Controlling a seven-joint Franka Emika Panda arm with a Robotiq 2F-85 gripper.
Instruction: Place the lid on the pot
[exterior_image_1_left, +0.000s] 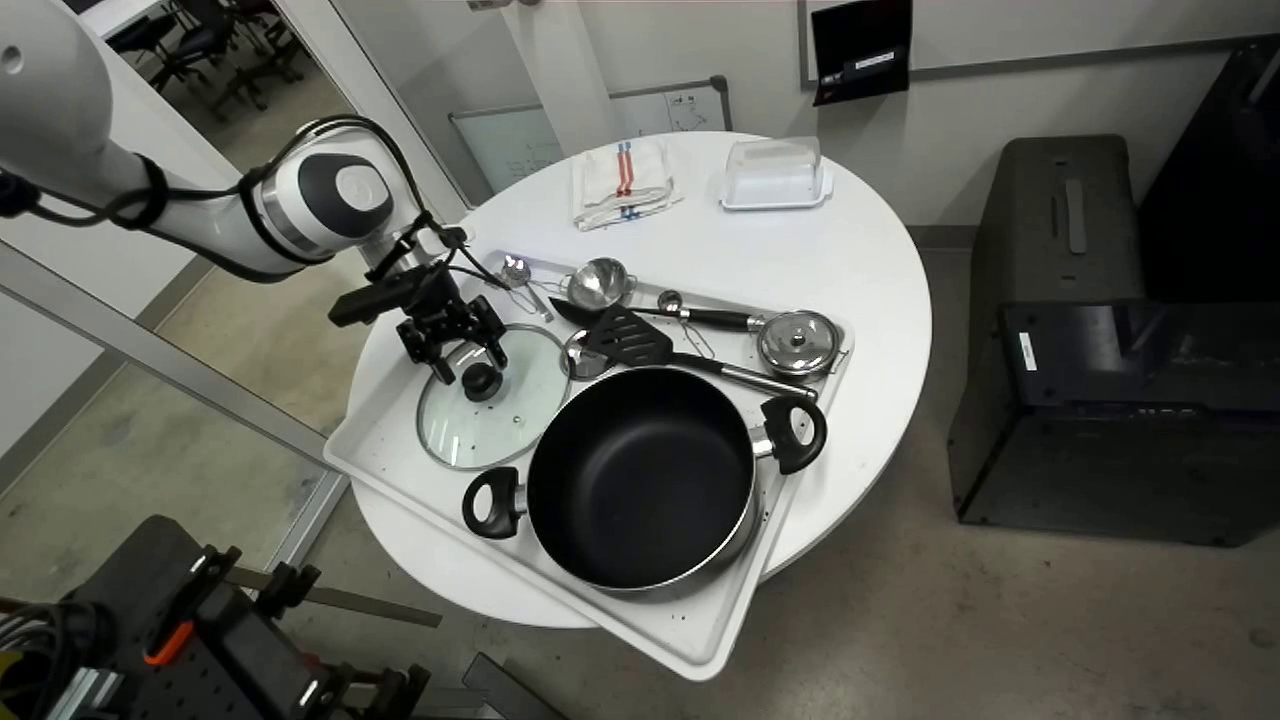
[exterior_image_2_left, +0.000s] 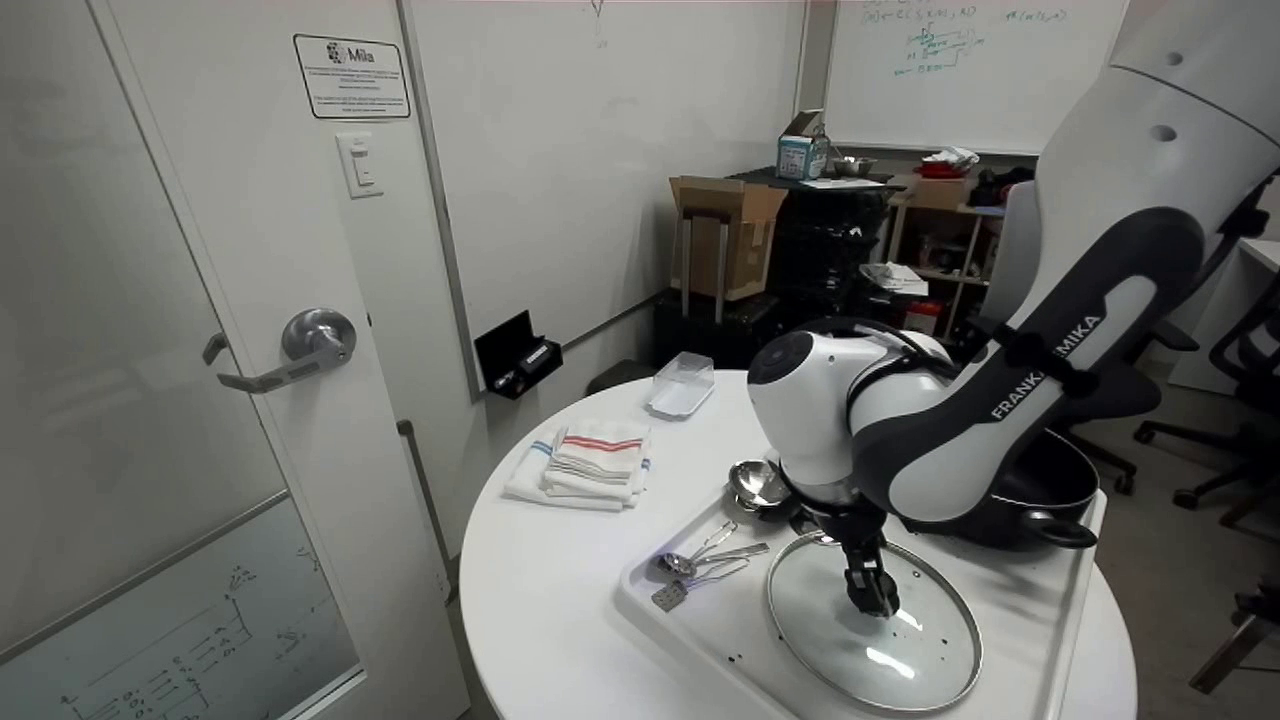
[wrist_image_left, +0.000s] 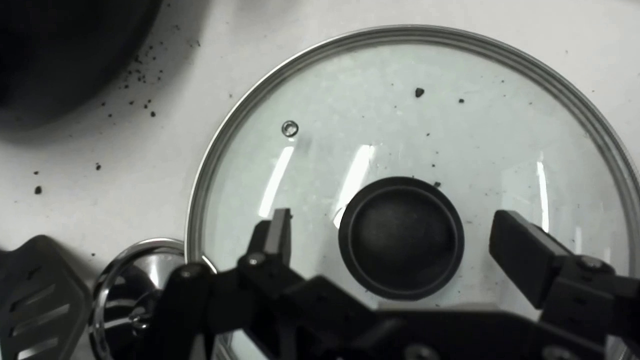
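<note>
The clear glass lid lies flat on the tray with its black knob up. It also shows in an exterior view and in the wrist view. The pot is wide and black, uncovered, and stands beside the lid on the same tray. It is partly hidden behind the arm in an exterior view, and its edge shows at the wrist view's top left. My gripper is open over the lid, one finger on each side of the knob, with a gap on both sides.
The white tray sits on a round white table. A black slotted spatula, a small lidded steel pan, a steel bowl and small utensils lie behind the pot. Folded towels and a butter dish are farther back.
</note>
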